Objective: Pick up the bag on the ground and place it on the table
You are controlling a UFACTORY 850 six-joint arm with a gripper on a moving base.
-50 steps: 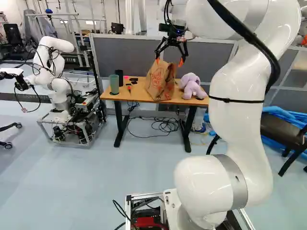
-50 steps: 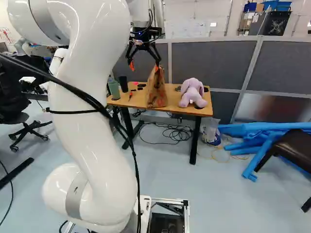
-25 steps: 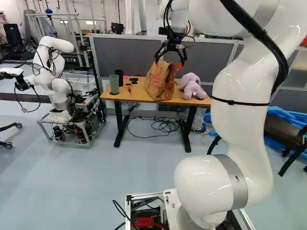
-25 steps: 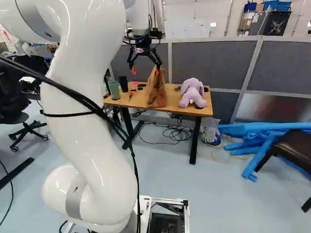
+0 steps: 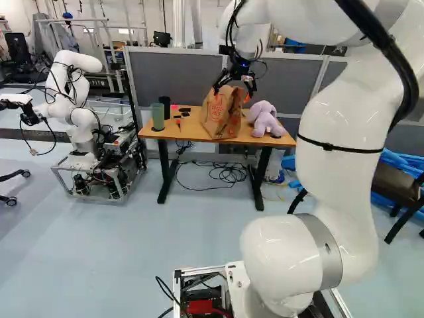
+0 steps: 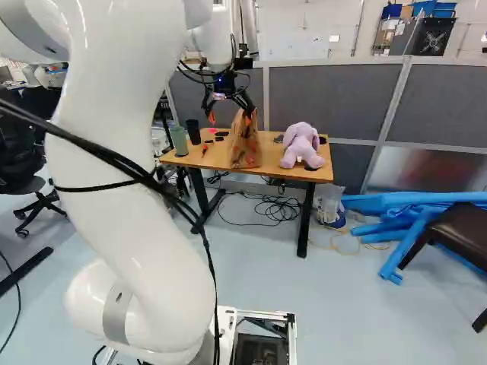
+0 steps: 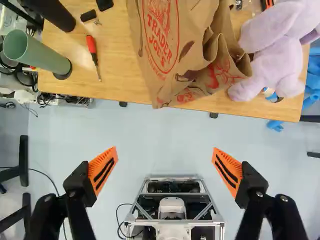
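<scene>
The gripper (image 5: 231,94) has come down, fingers spread wide, near the upright, creased brown paper bag (image 5: 219,119).

bright, even light, soft shadows on the floor (image 5: 99,265), white glare on the glossy arm (image 5: 341,192)

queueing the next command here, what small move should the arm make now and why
I'd probably ease the gripper up and back toward the base, fingers open. The paper bag already stands on the table, where the task wants it, and the fingers are wide apart with nothing between them, so another grip seems needless.
</scene>
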